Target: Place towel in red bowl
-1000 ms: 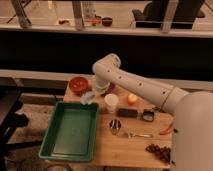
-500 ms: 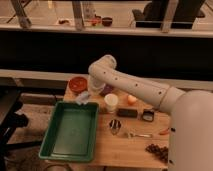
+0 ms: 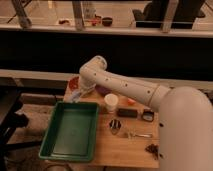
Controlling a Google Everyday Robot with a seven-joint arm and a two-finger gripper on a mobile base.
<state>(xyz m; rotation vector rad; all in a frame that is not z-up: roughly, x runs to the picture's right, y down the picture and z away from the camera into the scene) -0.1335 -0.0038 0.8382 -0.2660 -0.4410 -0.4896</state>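
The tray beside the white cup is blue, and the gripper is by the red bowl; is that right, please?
Not quite: the camera view shows a green tray, beside the white cup, with the gripper by the red bowl.

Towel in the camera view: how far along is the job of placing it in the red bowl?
Done: the towel appears to be off the table and hangs at the gripper. In hand: the gripper is at the near edge of the red bowl, above the far corner of the green tray. Left: the towel does not yet lie inside the bowl, so lowering and release remain.
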